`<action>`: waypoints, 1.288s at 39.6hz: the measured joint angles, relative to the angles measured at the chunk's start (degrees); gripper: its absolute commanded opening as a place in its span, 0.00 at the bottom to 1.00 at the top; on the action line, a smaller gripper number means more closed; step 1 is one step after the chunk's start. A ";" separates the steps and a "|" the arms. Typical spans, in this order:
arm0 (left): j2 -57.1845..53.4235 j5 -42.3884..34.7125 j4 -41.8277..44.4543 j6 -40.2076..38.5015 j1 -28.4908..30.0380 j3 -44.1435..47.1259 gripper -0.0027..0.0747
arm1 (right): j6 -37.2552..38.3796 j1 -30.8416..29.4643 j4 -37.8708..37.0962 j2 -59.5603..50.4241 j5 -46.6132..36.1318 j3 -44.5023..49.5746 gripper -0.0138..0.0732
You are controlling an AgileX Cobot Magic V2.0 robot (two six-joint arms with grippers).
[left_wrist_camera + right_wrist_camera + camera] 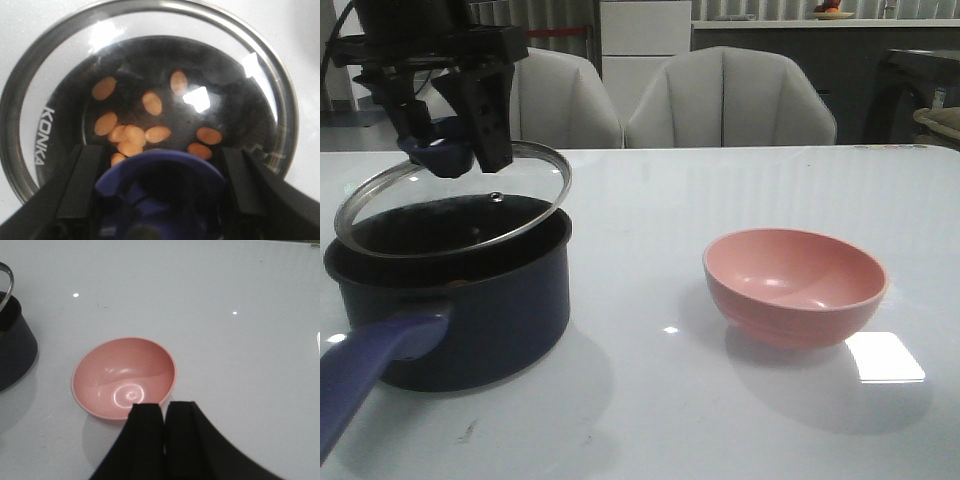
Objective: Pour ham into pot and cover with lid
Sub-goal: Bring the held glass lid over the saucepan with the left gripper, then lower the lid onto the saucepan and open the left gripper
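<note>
White and glossy, the worktop point(740, 420) carries everything I am working with, and I take the pot point(470, 300) as my reference. Its long purple-blue handle point(365, 375) points toward my front camera, nearest of all. To the pot's right, well apart from it, sits the pink bowl point(795, 285), upright, and my right gripper point(164, 412) is held back from the bowl with its two fingers pressed together, holding nothing. Over the pot I see the lid point(455, 205), tilted, its near edge down at the pot's rim and its far edge raised. My left gripper point(455, 150) is clamped on the lid's blue knob point(160, 175), one finger on each side. Through the glass, my left wrist camera shows the ham point(145, 122) scattered on the pot's black floor. Beyond the pot stand pale chairs point(725, 100).
</note>
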 measured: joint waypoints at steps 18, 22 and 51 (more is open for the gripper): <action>-1.46 0.22 1.03 -0.12 -0.34 2.42 0.18 | 0.00 0.00 0.00 0.00 0.00 0.00 0.32; -1.46 0.22 1.03 -0.12 -0.34 2.85 0.18 | 0.00 0.00 0.00 0.00 0.00 0.00 0.32; 0.38 -0.57 0.68 -0.25 -0.34 3.62 0.43 | 0.00 0.00 0.00 0.00 0.00 0.00 0.32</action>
